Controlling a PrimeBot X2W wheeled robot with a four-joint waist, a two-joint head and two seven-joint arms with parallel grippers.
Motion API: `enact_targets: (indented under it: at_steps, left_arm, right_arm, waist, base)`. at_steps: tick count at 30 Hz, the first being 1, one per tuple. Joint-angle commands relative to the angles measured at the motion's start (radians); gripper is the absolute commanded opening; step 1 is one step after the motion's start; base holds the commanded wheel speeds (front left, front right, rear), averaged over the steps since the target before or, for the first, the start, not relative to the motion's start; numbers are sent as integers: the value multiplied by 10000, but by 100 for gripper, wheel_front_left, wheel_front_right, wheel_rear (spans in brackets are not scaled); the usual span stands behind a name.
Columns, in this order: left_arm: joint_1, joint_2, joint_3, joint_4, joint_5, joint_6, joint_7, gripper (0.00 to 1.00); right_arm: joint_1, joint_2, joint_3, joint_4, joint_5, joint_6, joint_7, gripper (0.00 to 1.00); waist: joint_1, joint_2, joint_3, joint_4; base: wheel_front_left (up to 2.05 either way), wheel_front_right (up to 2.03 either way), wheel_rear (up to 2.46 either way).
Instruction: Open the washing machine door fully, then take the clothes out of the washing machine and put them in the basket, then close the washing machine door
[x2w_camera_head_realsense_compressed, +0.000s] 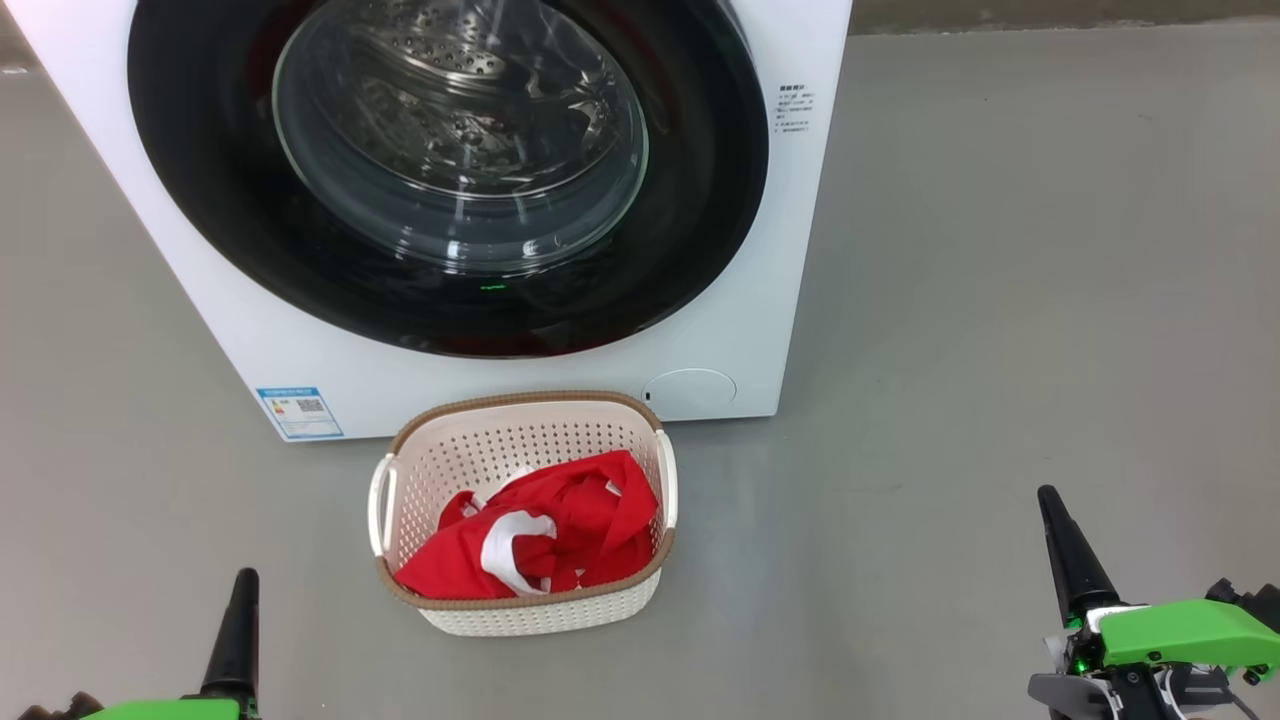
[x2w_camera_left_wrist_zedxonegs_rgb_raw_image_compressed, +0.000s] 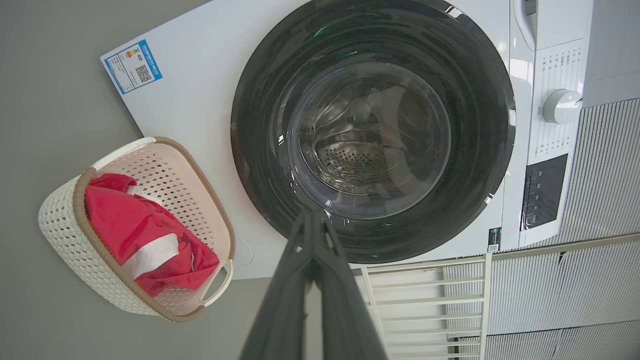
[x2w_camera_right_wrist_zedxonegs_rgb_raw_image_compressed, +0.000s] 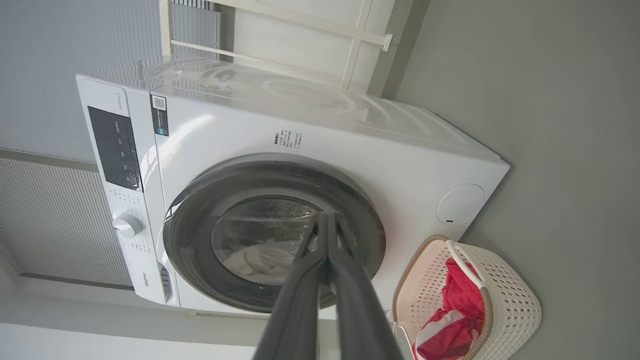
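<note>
The white washing machine (x2w_camera_head_realsense_compressed: 170, 230) (x2w_camera_left_wrist_zedxonegs_rgb_raw_image_compressed: 200, 85) (x2w_camera_right_wrist_zedxonegs_rgb_raw_image_compressed: 350, 145) stands ahead with its round black door (x2w_camera_head_realsense_compressed: 700, 200) (x2w_camera_left_wrist_zedxonegs_rgb_raw_image_compressed: 480, 150) (x2w_camera_right_wrist_zedxonegs_rgb_raw_image_compressed: 190, 250) flat against the front. Through the door's glass the steel drum shows. On the floor in front sits the cream basket (x2w_camera_head_realsense_compressed: 520, 440) (x2w_camera_left_wrist_zedxonegs_rgb_raw_image_compressed: 65, 235) (x2w_camera_right_wrist_zedxonegs_rgb_raw_image_compressed: 515, 295) holding the red clothes (x2w_camera_head_realsense_compressed: 580, 510) (x2w_camera_left_wrist_zedxonegs_rgb_raw_image_compressed: 125, 220) (x2w_camera_right_wrist_zedxonegs_rgb_raw_image_compressed: 455, 295) with white bands. My left gripper (x2w_camera_head_realsense_compressed: 244, 575) (x2w_camera_left_wrist_zedxonegs_rgb_raw_image_compressed: 312, 216) is shut and holds nothing, low at the left. My right gripper (x2w_camera_head_realsense_compressed: 1047, 492) (x2w_camera_right_wrist_zedxonegs_rgb_raw_image_compressed: 327, 217) is shut and holds nothing too, low at the right.
Grey floor (x2w_camera_head_realsense_compressed: 1000, 300) spreads all round the machine and basket. A white metal rack (x2w_camera_left_wrist_zedxonegs_rgb_raw_image_compressed: 425, 300) (x2w_camera_right_wrist_zedxonegs_rgb_raw_image_compressed: 350, 30) stands beside the machine against a ribbed wall (x2w_camera_left_wrist_zedxonegs_rgb_raw_image_compressed: 600, 200). The machine's control panel with a dial (x2w_camera_left_wrist_zedxonegs_rgb_raw_image_compressed: 560, 106) (x2w_camera_right_wrist_zedxonegs_rgb_raw_image_compressed: 127, 225) is at its top.
</note>
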Motion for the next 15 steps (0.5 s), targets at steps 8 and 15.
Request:
enact_targets:
  at_steps: [8, 15]
  left_arm:
    - [-507, 65, 454, -100, -867, -100, 268, 0]
    - [-544, 25, 566, -33, -1473, -116, 467, 0]
  right_arm:
    - [-3, 89, 22, -369, 876, -9, 313, 0]
    - [73, 189, -96, -422, 1514, -11, 521, 0]
  waist:
    - [-1, -1, -61, -5]
    - [-1, -1, -112, -9]
  base:
    - [0, 0, 0]
    - [0, 0, 0]
